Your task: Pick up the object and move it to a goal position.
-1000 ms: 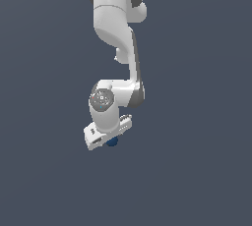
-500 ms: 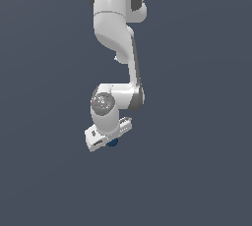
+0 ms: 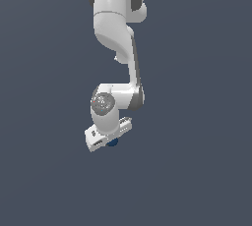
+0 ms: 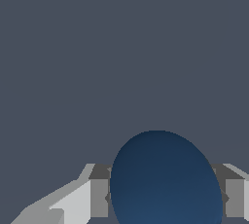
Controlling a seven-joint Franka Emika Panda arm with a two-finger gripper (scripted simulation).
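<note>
The object is a small dark blue ball [image 3: 113, 142]. In the exterior view only a sliver of it peeks out under the white gripper [image 3: 109, 140], which hangs from the bent white arm. In the wrist view the ball [image 4: 165, 179] fills the space between the two grey fingers [image 4: 98, 196], which press against its sides. The gripper is shut on the ball, which still rests on the surface.
Plain dark grey-blue background [image 3: 197, 122] surrounds the arm in both views. No table edge, goal marker or other object shows.
The gripper has shifted slightly down. The grip on the ball is new.
</note>
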